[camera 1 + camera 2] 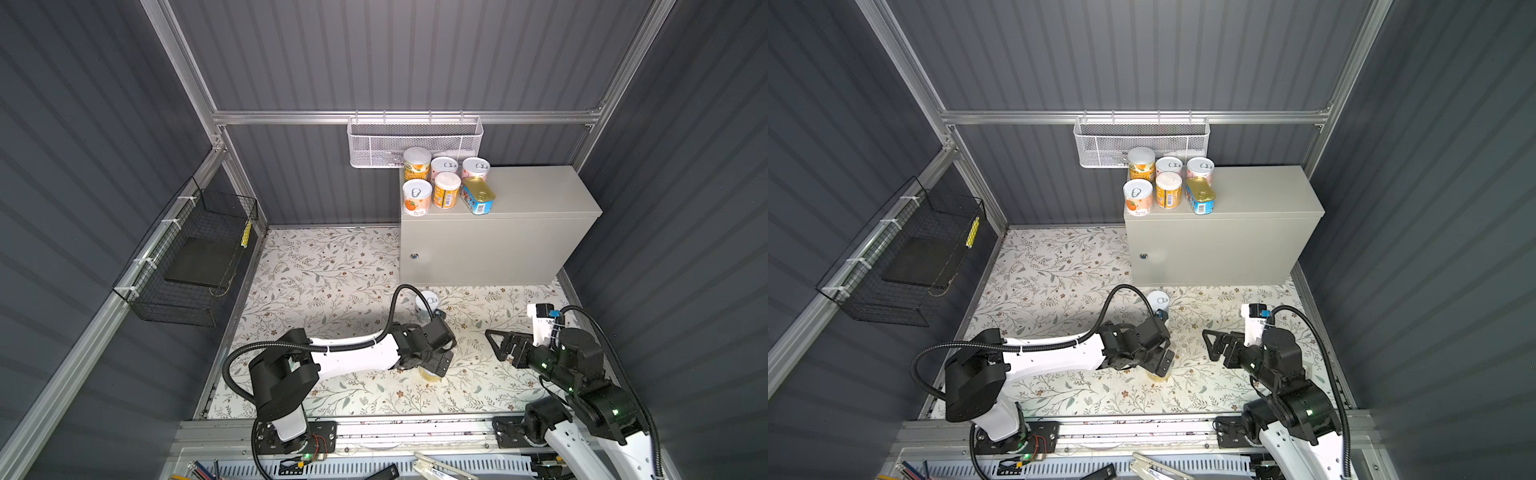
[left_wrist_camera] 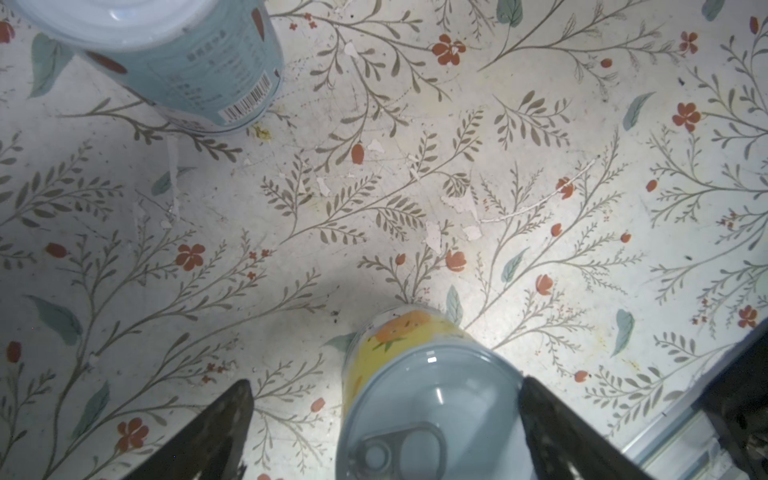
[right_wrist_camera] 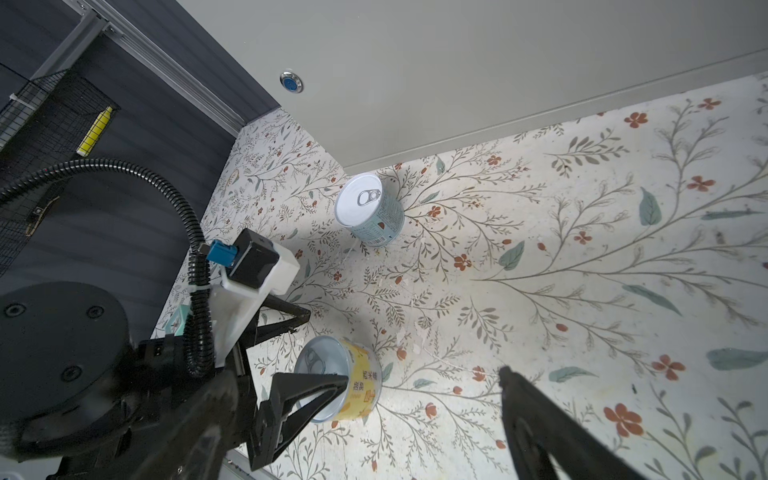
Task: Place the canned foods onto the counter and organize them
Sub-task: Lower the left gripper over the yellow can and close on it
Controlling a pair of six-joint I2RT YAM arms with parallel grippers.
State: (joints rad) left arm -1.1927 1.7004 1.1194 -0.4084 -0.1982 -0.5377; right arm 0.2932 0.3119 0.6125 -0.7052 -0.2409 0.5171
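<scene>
Eight tins in all, seven round and one oblong. Six stand at the left end of the worktop [image 1: 540,191] in two rows of three. The back row has an orange tin [image 1: 417,164] at the back left corner and two pink tins [image 1: 444,166] [image 1: 476,167]. The front row has a pink tin [image 1: 417,197] at the front left corner, a second orange tin [image 1: 446,190], and the oblong tin [image 1: 478,195].

Two more stand upright on the floral mat [image 1: 332,282]. A blue tin [image 1: 427,302] is just before the worktop's front, near its left corner. A yellow tin [image 3: 345,382] is nearer the mat's front edge.

Two arms. The left arm [image 1: 353,353] lies low across the mat from its front left corner, wrist bent down over the yellow tin. The left jaws are spread wide and straddle that tin without gripping it. One finger [image 2: 224,432] stands clear. The other [image 2: 552,428] is just beside the lid, perhaps touching; the wrist view is too close to tell.

The right arm [image 1: 573,361] is folded near the mat's right edge. The right jaws point toward the yellow tin, fingers [image 3: 307,395] wide apart and empty.

One white basket [image 1: 415,141] hangs behind the worktop, and one black basket [image 1: 187,257] on the left wall.
</scene>
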